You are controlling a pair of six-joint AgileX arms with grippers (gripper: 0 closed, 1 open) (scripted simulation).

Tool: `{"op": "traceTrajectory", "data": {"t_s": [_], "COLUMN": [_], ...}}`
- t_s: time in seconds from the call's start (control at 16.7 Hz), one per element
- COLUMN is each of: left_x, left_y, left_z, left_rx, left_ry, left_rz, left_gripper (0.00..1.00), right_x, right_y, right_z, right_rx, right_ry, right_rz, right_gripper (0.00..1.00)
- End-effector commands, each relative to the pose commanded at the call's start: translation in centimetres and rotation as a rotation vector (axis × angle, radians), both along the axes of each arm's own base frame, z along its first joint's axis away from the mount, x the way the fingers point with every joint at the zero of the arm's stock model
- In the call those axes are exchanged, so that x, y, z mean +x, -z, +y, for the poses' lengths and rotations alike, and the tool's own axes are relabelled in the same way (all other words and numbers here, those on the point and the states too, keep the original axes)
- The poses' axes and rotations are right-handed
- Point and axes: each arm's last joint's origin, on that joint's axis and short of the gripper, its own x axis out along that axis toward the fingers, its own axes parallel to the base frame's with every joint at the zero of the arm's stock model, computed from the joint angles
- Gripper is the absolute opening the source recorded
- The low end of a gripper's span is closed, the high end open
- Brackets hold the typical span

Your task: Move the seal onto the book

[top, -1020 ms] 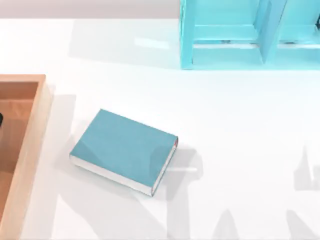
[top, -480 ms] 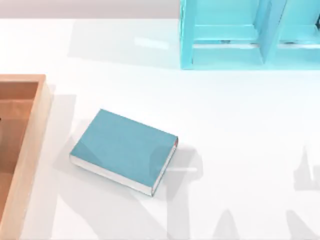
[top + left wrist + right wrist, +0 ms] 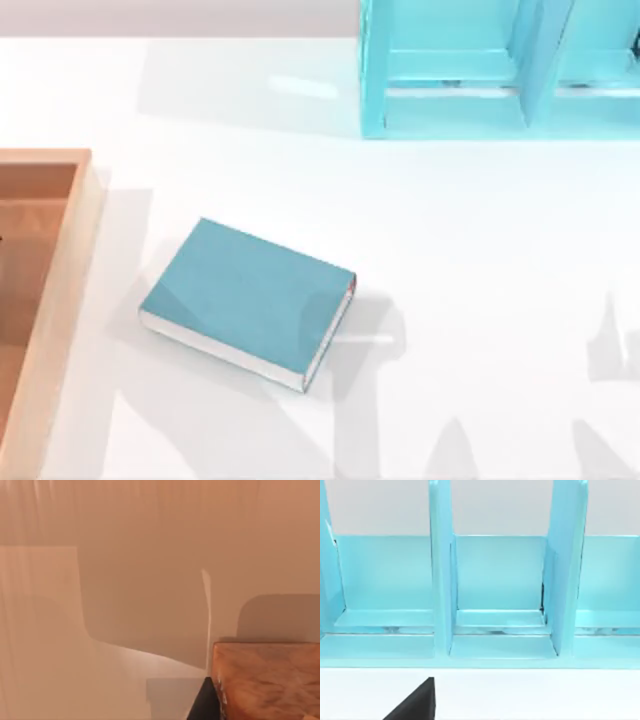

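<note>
Left gripper: one dark part shows, right against the edge of the seal. Can't tell whether it's apart, together or clamped. The seal's orange-brown grained body sits over a plain tan surface. Right gripper: dark part low in the right wrist view, facing the turquoise shelf unit across white table; state can't tell either. Book lies flat, left of centre, skewed, cover bare, near the wooden tray at the left edge but apart from it.
</note>
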Motion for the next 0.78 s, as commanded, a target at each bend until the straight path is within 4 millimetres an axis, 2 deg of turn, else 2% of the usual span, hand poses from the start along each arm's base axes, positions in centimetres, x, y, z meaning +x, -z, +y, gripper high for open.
{"op": "traceTrajectory", "data": {"t_s": [0.54, 0.66, 0.78], "left_x": [0.1, 0.6, 1.6], "left_y": [-0.2, -1.9, -5.5], "left_z": [-0.1, -1.1, -3.5], "left_rx": [0.002, 0.023, 0.049], "left_ry": [0.003, 0.001, 0.003], "left_rz": [-0.004, -0.033, -0.110], "left_gripper": [0.00, 0.00, 0.00], "right_x": [0.0, 0.0, 0.0], "right_y": [0.0, 0.0, 0.0], "right_z": [0.0, 0.0, 0.0], "right_rx": [0.000, 0.000, 0.000], "right_ry": [0.000, 0.000, 0.000], "right_rz": [0.000, 0.000, 0.000], "right_gripper": [1.00, 1.00, 1.00]}}
